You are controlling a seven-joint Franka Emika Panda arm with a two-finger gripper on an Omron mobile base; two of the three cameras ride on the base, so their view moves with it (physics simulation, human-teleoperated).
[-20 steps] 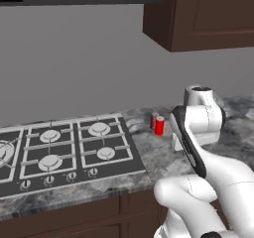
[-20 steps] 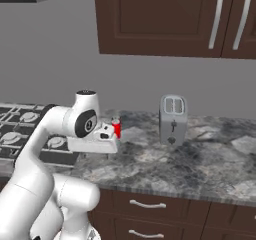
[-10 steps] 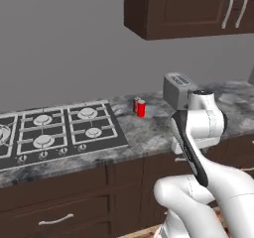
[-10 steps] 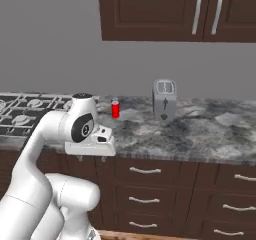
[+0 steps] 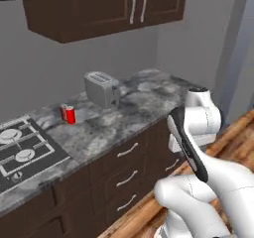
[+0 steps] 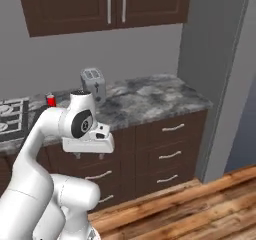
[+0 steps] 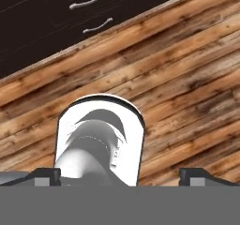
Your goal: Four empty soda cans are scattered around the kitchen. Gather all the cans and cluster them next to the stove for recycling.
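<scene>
Countertop (image 5: 134,103) of grey marbled stone ran along the wall above dark wood drawers (image 5: 126,170) with pale handles. We saw 2 red soda cans (image 5: 68,114) standing upright on it, touching or nearly touching each other, between the stove (image 5: 22,150) and the silver toaster (image 5: 101,89). They stood just beside the stove's right edge and a little apart from the toaster. From the right base view, 1 red can (image 6: 50,100) showed behind the arm's shoulder, near the stove (image 6: 11,115) and left of the toaster (image 6: 93,85).

We found our gripper (image 7: 119,177) well away from the cans, out in front of the drawers and pointing down at the wooden plank floor (image 7: 178,78). Its 2 dark fingertips (image 7: 44,176) stood spread wide at the bottom of the hand view, with nothing between them. In the right base view the hand (image 6: 89,143) hung below the counter's edge, level with the upper drawers (image 6: 170,144).
</scene>
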